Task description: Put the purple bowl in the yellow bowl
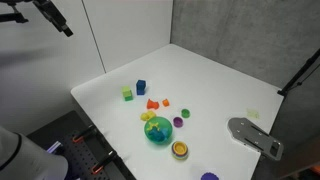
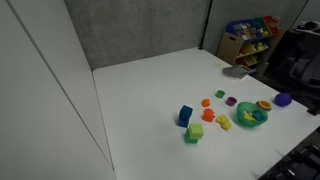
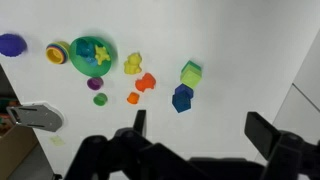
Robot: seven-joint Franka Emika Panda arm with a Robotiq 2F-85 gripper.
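Purple bowl [image 3: 11,44] violet; yellow bowl [image 3: 57,52] orange-brown inside; green bowl [image 3: 92,52] teal; table [image 3: 235,40] white.

Wrist view, left to right on surface [image 3: 240,40]: purple bowl [image 3: 12,44], yellow bowl [image 3: 58,52], third bowl [image 3: 92,52] (toys inside), blocks [image 3: 182,97] further right.

Gripper [image 3: 201,124] high, jaws wide apart

The purple bowl [image 3: 11,44] lies just beside the upright yellow bowl [image 3: 57,52], not touching it.
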